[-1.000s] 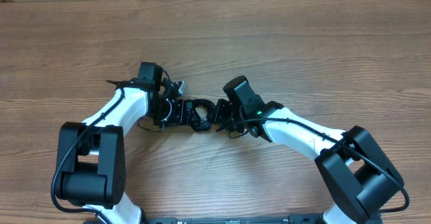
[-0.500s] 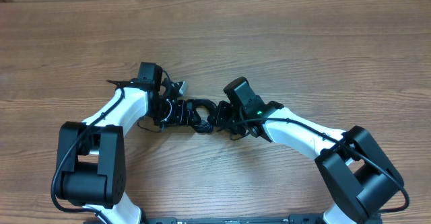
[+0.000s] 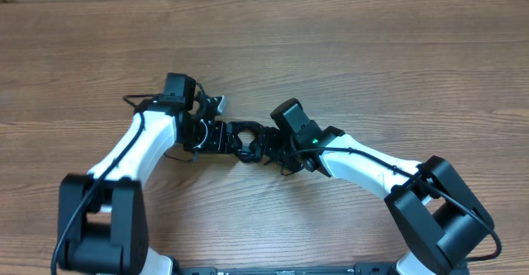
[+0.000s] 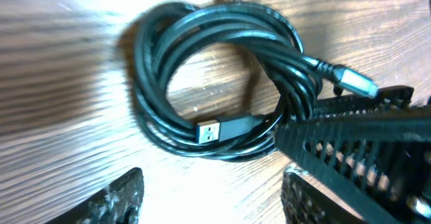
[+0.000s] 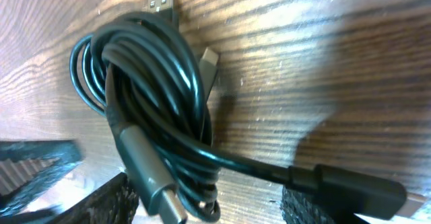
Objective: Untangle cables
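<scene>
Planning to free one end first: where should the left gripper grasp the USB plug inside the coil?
Probably its dark housing, behind the metal tip, from straight above: the USB plug lies against the strands at the coil's inner edge, with cable close beside it.

Bright, even light; soft shadows, blurred wrist views.

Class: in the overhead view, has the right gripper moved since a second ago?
Yes: the right gripper shifted slightly toward the bottom of the picture.
</scene>
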`<act>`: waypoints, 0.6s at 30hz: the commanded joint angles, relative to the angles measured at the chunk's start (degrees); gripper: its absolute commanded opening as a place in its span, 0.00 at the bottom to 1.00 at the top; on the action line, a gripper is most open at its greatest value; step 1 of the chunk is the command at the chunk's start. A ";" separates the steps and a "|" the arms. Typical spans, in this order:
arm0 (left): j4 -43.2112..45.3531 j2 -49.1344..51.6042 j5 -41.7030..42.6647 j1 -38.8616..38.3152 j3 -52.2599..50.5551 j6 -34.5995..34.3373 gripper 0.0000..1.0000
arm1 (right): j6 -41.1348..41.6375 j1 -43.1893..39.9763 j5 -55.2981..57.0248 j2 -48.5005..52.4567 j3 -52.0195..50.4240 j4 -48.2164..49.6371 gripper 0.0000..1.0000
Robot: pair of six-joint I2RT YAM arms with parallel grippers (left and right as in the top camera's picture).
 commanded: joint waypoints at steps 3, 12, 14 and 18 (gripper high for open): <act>-0.15 -0.98 -7.10 -0.13 1.18 -3.23 0.69 | 0.98 0.22 2.19 1.57 -0.24 1.22 0.66; 2.03 1.51 -7.08 -0.17 1.09 -4.74 0.68 | 1.92 0.22 1.51 3.82 -0.24 6.12 0.19; 2.78 2.62 -6.99 -0.17 1.09 -4.92 0.71 | 1.88 0.22 1.49 3.82 -0.24 6.36 0.07; 3.02 4.44 -6.45 -0.02 1.09 -7.17 0.77 | 1.64 -0.20 -0.55 3.80 -0.24 6.40 0.04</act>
